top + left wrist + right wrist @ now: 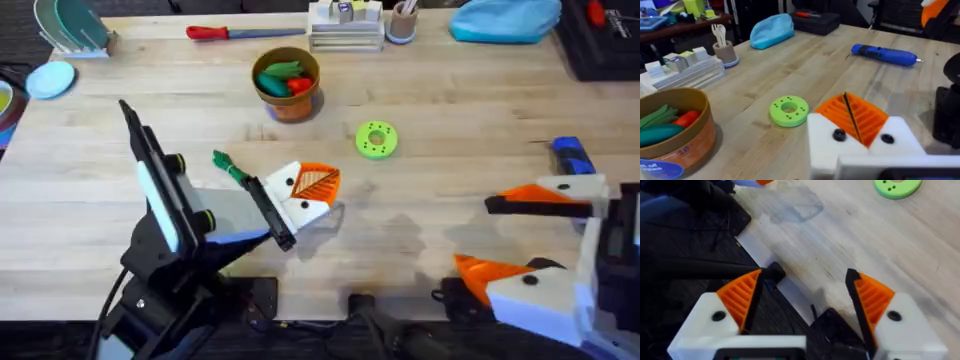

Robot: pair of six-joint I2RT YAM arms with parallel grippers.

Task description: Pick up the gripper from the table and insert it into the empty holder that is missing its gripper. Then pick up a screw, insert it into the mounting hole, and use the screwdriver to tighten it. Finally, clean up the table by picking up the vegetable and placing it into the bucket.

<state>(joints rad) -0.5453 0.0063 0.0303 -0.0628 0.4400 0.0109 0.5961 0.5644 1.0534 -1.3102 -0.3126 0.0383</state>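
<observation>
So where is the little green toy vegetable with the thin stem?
In the overhead view the slim green toy vegetable lies on the wooden table left of centre, right beside the left gripper and below the round brown-orange bucket.

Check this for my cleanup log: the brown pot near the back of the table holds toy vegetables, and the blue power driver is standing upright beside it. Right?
Not quite. The pot does hold toy vegetables, but the blue power driver lies flat on the table far from it, near the right arm, as the left wrist view shows.
</observation>
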